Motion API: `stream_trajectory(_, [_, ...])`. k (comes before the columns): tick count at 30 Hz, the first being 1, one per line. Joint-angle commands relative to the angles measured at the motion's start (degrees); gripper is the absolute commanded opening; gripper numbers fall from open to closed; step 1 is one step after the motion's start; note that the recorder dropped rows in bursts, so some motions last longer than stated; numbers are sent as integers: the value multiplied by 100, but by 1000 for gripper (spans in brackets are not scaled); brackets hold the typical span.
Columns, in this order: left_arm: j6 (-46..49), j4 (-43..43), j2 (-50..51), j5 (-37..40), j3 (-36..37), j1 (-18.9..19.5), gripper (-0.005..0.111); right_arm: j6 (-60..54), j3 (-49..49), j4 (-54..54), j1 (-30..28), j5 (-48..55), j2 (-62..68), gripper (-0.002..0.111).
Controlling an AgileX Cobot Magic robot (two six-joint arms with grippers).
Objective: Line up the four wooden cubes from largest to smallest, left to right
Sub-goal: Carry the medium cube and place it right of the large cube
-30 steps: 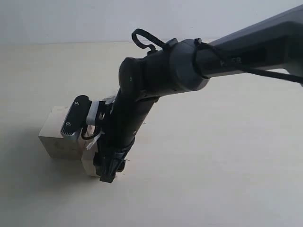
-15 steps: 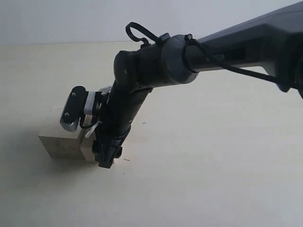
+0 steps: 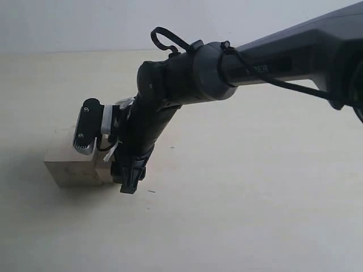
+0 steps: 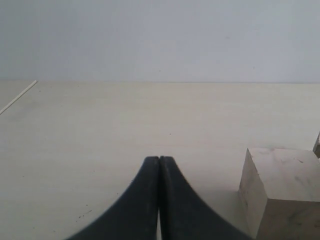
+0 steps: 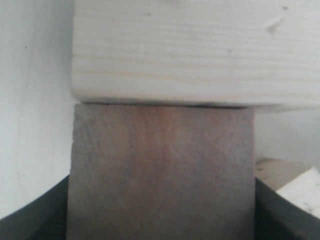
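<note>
Toward the left side of the tabletop (image 3: 255,215), well short of its far edge, stands a large cube (image 3: 62,161) of pale wood. A smaller cube (image 3: 104,170) sits just right of it. In the right wrist view the two meet face to face, with no gap visible between them.

Right pincer (image 3: 129,180): reaches across from the right side of the tabletop, pointing down at the smaller cube. In the right wrist view that cube fills the space between the dark fingers (image 5: 30,215), which meet its sides on both flanks. Pincer assessed as clamped on the smaller cube. A corner of a further wooden piece (image 5: 292,182) shows beside it, and which cube this is cannot be determined.

Right arm (image 3: 283,54): dark grey, with a black cable looped over the joint. Pale lettering (image 3: 265,68) runs along the link but is too faint to read. No other marking is legible.

Left pincer (image 4: 159,162): fingers pressed together, holding nothing, high over bare tabletop. A cube (image 4: 282,192) rests on the surface near it, apart from the fingers. Which of the four it is cannot be determined.
</note>
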Motion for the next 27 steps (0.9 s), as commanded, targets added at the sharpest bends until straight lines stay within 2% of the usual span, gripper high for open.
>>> stream_trajectory(1, [22, -43, -32, -4, -1, 18, 0, -69, -26, -68, -29, -210, 36, 0])
stream_trajectory(7, [22, -43, -32, -4, -1, 18, 0, -45, -26, -68, -18, -302, 36, 3])
stream_trajectory(15, [22, -43, -32, -4, -1, 18, 0, -45, -26, -68, -18, -301, 36, 48])
stream_trajectory(19, [22, -43, -32, -4, -1, 18, 0, 13, -26, -68, -18, -591, 14, 75])
stream_trajectory(21, [22, -43, -32, -4, -1, 18, 0, 40, -26, -68, -18, -681, -28, 85])
stream_trajectory(25, [22, -43, -32, -4, -1, 18, 0, 235, -26, -68, -18, -658, -355, 99])
stream_trajectory(27, [22, -43, -32, -4, -1, 18, 0, 350, -29, -68, -18, -616, -693, 102])
